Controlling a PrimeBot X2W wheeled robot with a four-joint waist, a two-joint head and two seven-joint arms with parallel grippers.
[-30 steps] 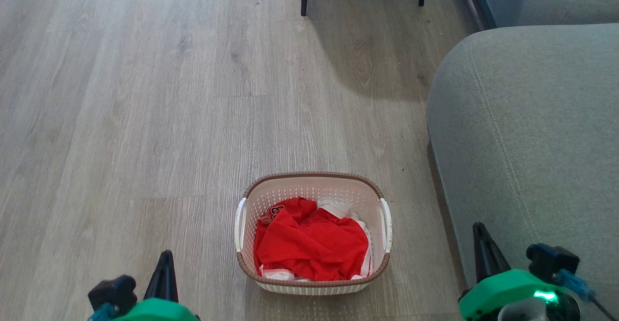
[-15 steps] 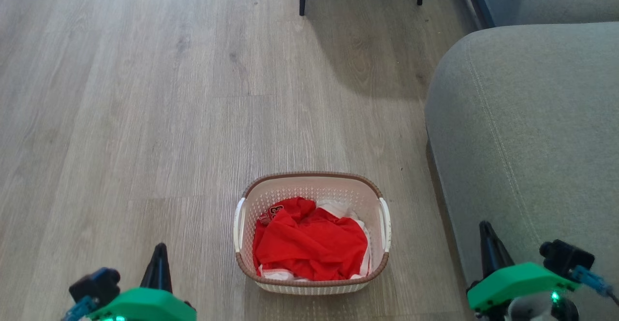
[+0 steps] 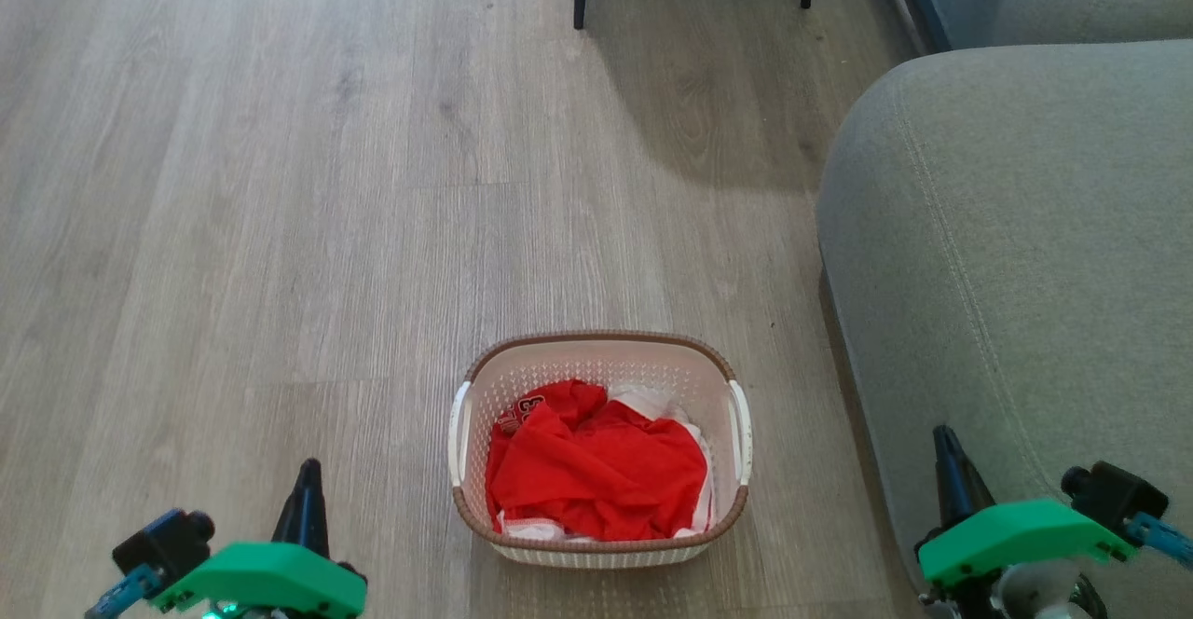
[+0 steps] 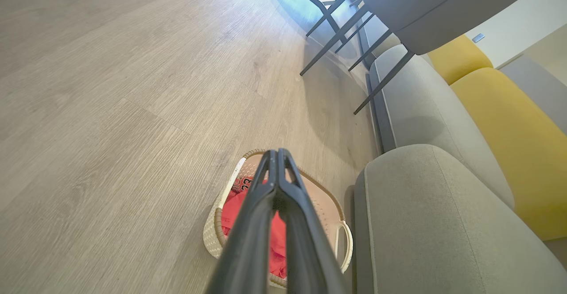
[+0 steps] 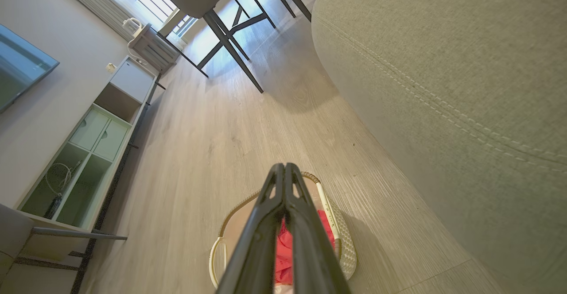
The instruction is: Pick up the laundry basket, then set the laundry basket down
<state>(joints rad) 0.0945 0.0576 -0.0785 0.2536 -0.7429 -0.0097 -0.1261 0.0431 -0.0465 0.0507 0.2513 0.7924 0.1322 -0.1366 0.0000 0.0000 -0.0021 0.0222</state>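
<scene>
— Where do we stand?
— On the wooden floor [image 3: 280,181], beside the grey sofa [image 3: 1007,255], the laundry basket [image 3: 601,337] sits between our low arms, slightly ahead. Our left pincer [image 3: 307,470] and right pincer [image 3: 944,437] point forward, fingers pressed together, clear of it.
— And inside?
— Red cloth [image 3: 596,470] hides its bottom.

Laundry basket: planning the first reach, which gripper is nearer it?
Left, by the head view. The left gripper is left of the laundry basket; the right gripper is farther off to its right, by the sofa.
</scene>
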